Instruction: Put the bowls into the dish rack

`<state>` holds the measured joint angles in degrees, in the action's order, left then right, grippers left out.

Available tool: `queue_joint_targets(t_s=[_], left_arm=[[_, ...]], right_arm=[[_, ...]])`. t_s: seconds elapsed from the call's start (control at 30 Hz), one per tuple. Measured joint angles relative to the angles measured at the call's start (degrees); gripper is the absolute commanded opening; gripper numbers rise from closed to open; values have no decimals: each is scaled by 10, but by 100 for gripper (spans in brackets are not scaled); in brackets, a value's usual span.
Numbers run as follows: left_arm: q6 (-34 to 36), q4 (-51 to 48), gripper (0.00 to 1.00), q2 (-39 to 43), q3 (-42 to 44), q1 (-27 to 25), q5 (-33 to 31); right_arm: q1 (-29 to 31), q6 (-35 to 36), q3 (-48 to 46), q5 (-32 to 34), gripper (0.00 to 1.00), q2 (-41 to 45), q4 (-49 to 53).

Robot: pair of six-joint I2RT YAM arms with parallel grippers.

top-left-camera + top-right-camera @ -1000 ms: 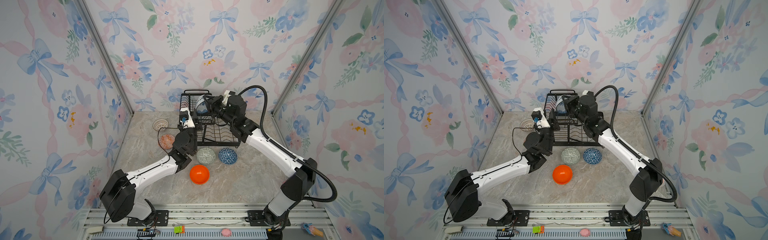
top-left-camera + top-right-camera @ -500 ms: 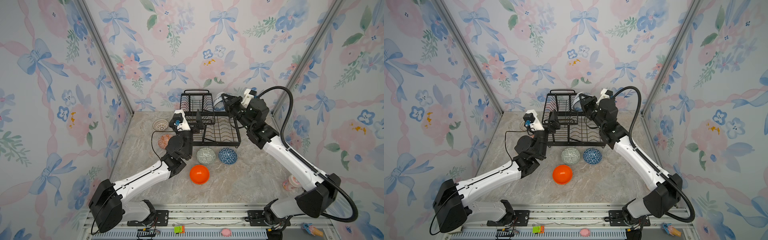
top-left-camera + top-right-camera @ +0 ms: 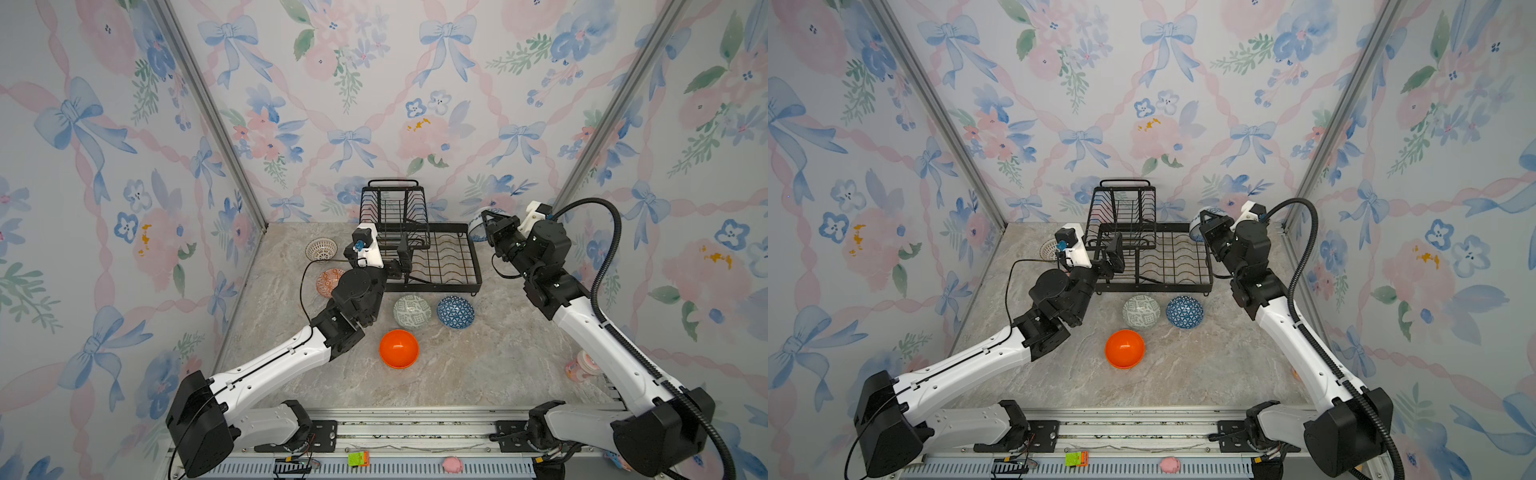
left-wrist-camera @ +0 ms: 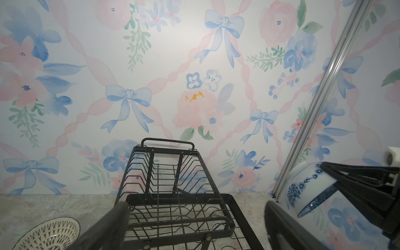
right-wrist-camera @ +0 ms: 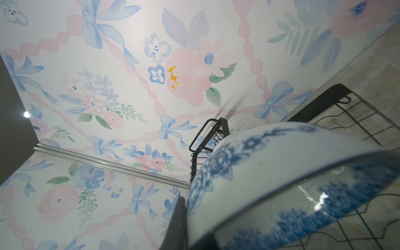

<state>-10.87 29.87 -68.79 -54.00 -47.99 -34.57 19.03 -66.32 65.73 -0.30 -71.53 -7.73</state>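
While the right claw [image 3: 487, 221] swings clear: blue-and-white bowl [image 4: 303, 184] still pinched, now hanging just right of the dish rack [image 3: 432, 227], unloaded.
Left claw [image 4: 195, 207]: sprung wide, empty, at the rack's front.
Upshot: placement still pending.

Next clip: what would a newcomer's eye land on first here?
The glossy orange bowl glows on the marbled table, in front of a grey-green bowl and a dark blue bowl. Behind stands the black dish rack, no bowl in it, against bow-and-flower walls. The right pincer holds a blue-and-white bowl aloft by the rack's back right corner.
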Motion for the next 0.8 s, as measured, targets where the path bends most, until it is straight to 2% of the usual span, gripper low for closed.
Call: queue_joint_targets(t_s=[0.23,0.57,0.8], left_arm=[[-35,-62,98,10,16,0,54],[-58,-101,98,12,50,0,74],[-46,-103,98,-20,49,0,89]], right_arm=[[-10,15,-43,-23,0,-31,-23],[-17,7,-74,-66,0,-147,-140],[-17,-8,-67,-80,0,-227,-196]])
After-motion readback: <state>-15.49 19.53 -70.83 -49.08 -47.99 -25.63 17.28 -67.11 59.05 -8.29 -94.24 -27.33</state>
